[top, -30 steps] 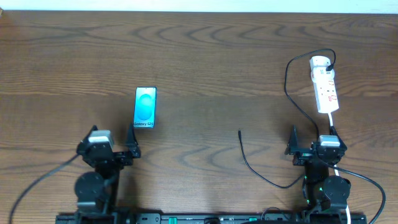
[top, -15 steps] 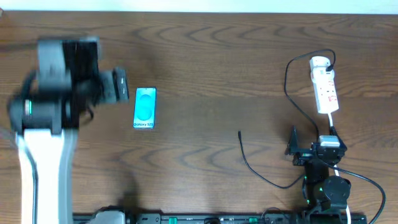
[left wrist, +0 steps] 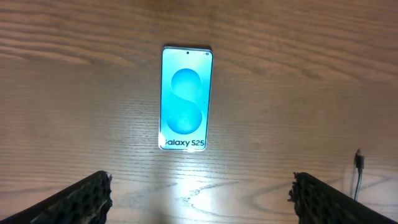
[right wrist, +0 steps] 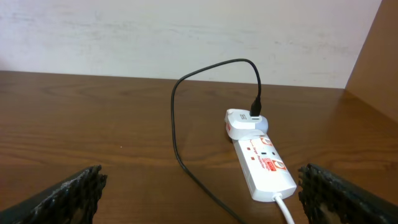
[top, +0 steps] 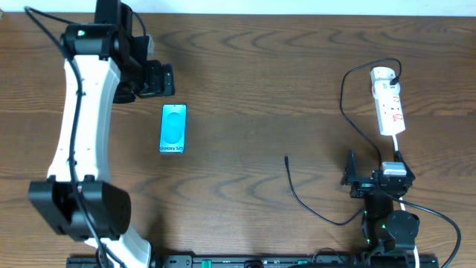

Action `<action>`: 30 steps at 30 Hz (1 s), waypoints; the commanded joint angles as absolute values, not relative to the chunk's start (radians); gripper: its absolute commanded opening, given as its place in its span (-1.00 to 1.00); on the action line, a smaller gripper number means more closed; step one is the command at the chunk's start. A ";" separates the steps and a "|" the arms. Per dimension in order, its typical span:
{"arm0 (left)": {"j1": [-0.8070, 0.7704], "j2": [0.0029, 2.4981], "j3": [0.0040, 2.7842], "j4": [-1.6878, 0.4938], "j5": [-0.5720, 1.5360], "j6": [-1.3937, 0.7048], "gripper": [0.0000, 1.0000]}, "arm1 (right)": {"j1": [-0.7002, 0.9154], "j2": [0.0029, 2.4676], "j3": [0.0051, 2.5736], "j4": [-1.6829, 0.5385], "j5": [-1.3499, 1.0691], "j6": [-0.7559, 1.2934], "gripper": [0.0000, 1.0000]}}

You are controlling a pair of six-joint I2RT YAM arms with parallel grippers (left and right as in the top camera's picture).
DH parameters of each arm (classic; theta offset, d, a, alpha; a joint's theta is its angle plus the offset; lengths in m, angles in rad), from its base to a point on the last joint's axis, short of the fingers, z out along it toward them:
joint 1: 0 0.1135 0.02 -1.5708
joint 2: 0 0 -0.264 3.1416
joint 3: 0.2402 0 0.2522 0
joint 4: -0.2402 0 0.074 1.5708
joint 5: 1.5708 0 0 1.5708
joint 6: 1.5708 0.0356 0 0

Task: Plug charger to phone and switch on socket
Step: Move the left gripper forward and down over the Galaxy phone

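The phone (top: 172, 128) lies flat on the wooden table, teal screen up; in the left wrist view the phone (left wrist: 185, 98) has its white "Galaxy S25" band nearest me. My left gripper (top: 164, 79) hovers just beyond the phone's far end, open, with bare wood between its fingers (left wrist: 84, 200). The charger (top: 297, 195) trails across the table, its plug tip (top: 286, 158) free right of centre, also visible as a plug tip (left wrist: 359, 161) at the wrist view's edge. The socket (top: 388, 104) lies far right. My right gripper (top: 373, 167) rests open just in front of the socket (right wrist: 264, 165).
A white adapter (right wrist: 242, 121) sits plugged in the socket's far end, with the black cable (right wrist: 177, 124) looping out of it. The socket's white cord (right wrist: 285, 208) runs toward my right arm. A pale wall stands behind the table.
My left arm has swung up from its rest at the front left to the back left, above and beyond the phone. The right arm, phone and cable have not moved.
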State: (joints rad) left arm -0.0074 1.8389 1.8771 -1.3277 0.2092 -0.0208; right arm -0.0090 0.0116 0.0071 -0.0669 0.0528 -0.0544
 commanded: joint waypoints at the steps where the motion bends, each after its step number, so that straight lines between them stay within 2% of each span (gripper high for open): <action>1: -0.003 1.888 1.886 -1.330 0.223 -0.005 -0.26 | -0.013 0.006 0.005 -0.071 0.057 -0.039 0.99; 2: -0.003 1.900 1.886 -1.327 0.224 -0.005 -0.29 | -0.014 0.006 0.005 -0.071 0.057 -0.039 0.99; 4: -0.003 1.922 1.886 -1.317 0.224 -0.005 0.93 | -0.014 0.006 0.005 -0.071 0.057 -0.039 0.98; 5: -0.003 1.931 1.886 -1.311 0.224 -0.005 0.97 | -0.014 0.006 0.005 -0.071 0.057 -0.039 0.98; 20: -0.003 1.981 1.827 -1.247 0.205 -0.005 0.96 | -0.013 0.006 0.005 -0.071 0.057 -0.039 0.99; 30: -0.030 1.981 1.609 -1.067 0.176 -0.006 0.96 | -0.014 0.006 0.006 -0.071 0.057 -0.039 0.99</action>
State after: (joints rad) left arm -0.0143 1.9713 1.6669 -1.0973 0.1982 -0.0109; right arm -0.0090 0.0116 0.0071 -0.0669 0.0528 -0.0544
